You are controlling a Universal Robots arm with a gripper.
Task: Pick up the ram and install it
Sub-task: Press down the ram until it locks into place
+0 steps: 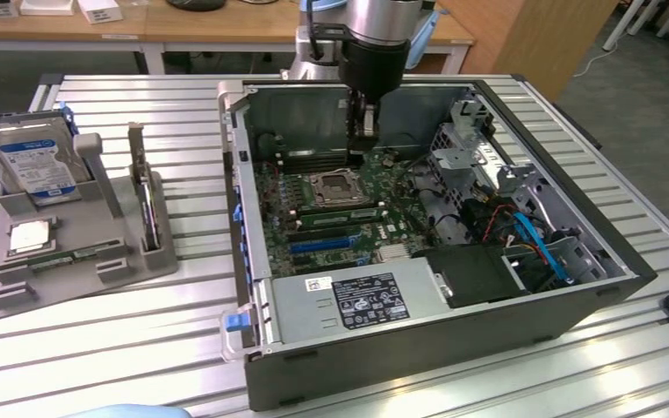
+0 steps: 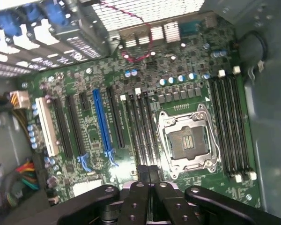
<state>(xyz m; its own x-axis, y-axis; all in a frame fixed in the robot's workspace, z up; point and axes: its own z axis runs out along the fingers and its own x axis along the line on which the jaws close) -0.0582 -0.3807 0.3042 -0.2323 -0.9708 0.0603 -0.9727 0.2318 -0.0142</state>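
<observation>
Matt grey metal case [image 1: 428, 344]; glossy green motherboard [image 2: 145, 79]; ribbed metal table [image 1: 114, 348]; matt grey plastic holder [image 1: 67, 261].

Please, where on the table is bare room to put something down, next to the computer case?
Bare slats lie between the grey holder and the open case, and in front of the holder. Inside the case it is crowded: the gripper hangs over the motherboard.
</observation>
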